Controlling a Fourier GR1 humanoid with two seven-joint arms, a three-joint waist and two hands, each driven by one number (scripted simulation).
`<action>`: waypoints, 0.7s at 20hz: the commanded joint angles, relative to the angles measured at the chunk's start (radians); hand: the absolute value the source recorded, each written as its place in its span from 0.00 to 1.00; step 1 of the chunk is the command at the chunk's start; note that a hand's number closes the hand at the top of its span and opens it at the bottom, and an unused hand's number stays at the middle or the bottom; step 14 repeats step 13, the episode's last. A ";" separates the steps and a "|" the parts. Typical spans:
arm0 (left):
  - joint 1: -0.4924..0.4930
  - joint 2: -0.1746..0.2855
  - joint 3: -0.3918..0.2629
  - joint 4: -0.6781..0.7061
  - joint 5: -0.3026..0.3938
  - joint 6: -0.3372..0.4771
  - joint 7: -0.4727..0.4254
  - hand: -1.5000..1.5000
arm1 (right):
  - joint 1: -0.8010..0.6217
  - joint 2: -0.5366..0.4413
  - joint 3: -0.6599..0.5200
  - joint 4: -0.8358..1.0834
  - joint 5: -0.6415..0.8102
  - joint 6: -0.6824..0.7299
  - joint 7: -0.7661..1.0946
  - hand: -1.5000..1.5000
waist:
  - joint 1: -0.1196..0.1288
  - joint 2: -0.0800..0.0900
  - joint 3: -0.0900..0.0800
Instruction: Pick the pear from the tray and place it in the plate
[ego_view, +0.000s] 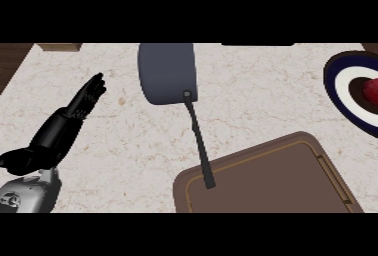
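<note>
A brown tray (295, 170) lies at the lower right, and its visible surface holds no fruit. At the right edge sits a dark blue and white plate (341, 87), cut off by the view's border. A red rounded thing (371, 91), probably the pear, rests in the plate's middle and is only partly visible. My left hand (59, 131) is at the far left, open, with its fingers straight and pointing up the counter. It is well away from both tray and plate. My right hand does not show.
A grey pan (166, 72) stands at the upper middle. Its long dark handle (198, 142) runs down to overlap the tray's left corner. A small wooden block (59, 47) sits at the counter's far left edge.
</note>
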 joint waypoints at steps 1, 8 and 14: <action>0.030 -0.020 -0.032 -0.009 -0.038 0.009 -0.035 0.50 | 0.073 -0.042 -0.018 -0.010 -0.029 0.178 -0.081 0.00 | 0.000 -0.001 0.000; 0.007 -0.008 0.017 0.012 0.010 -0.007 -0.006 0.50 | 0.169 -0.048 -0.033 -0.057 -0.061 0.225 -0.108 0.00 | -0.007 0.002 0.003; -0.010 0.000 0.021 0.002 0.007 -0.008 0.010 0.50 | 0.196 -0.035 -0.020 -0.102 -0.071 0.264 -0.109 0.00 | -0.008 0.001 0.005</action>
